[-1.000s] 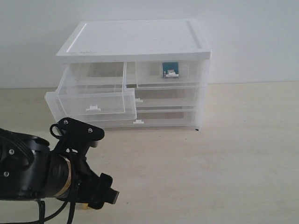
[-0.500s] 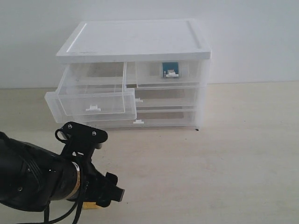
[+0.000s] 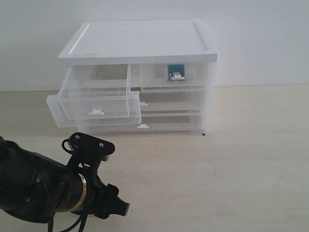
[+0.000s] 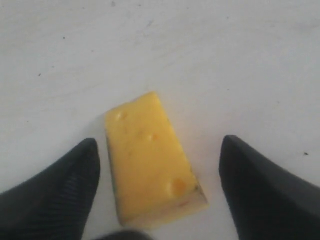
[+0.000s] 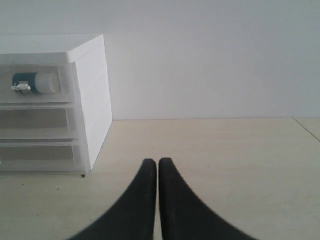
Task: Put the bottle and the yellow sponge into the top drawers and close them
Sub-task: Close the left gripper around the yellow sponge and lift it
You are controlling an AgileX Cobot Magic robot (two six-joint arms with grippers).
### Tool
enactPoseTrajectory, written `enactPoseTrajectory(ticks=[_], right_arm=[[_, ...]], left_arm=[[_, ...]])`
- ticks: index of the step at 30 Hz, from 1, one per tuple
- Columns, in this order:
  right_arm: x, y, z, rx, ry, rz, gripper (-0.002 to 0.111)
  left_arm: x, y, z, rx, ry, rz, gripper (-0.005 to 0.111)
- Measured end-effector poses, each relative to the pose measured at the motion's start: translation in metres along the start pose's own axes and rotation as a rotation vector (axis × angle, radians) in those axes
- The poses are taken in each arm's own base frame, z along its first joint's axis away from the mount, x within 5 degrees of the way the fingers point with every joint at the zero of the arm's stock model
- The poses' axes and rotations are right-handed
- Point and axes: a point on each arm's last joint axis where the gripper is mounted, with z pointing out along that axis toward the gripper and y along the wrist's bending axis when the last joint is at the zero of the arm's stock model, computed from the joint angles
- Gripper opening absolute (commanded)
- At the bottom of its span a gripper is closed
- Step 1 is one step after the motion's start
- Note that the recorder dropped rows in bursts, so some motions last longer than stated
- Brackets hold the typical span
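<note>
Our left gripper (image 4: 159,147) straddles the yellow sponge (image 4: 150,165) on the table (image 4: 225,60).
Its jaws stand apart, one on either side; our right gripper (image 5: 158,165) is pressed closed, empty. Beyond, the left top drawer (image 3: 96,106) is pulled out; the bottle (image 3: 175,72) lies inside the closed right top drawer (image 3: 195,77).

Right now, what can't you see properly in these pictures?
Sponge: exterior view, hidden behind the left arm.
Right gripper: outside the exterior view's edge.
Bottle label: too small, hazy through the drawer front, exterior and right wrist views.
</note>
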Motion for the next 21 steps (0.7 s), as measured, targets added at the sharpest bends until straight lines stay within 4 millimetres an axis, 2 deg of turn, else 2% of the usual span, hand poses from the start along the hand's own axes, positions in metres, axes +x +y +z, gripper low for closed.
enactPoseTrajectory(ticks=[1, 4, 5, 14, 21], right_arm=[[0.0, 0.0, 0.0, 0.0, 0.0, 0.0, 0.0], [0.0, 0.0, 0.0, 0.0, 0.0, 0.0, 0.0], [0.0, 0.0, 0.0, 0.0, 0.0, 0.0, 0.0], [0.0, 0.0, 0.0, 0.0, 0.0, 0.0, 0.0], [0.0, 0.0, 0.0, 0.0, 0.0, 0.0, 0.0]], left_arm=[[0.0, 0.0, 0.0, 0.0, -0.001, 0.002, 0.034], [0.0, 0.0, 0.0, -0.002, -0.002, 0.006, 0.008], [0.0, 0.0, 0.0, -0.002, -0.004, 0.009, 0.004], [-0.002, -0.003, -0.003, 0.037, -0.017, 0.099, 0.004], [-0.001, -0.004, -0.037, 0.123, -0.015, 0.179, 0.004]])
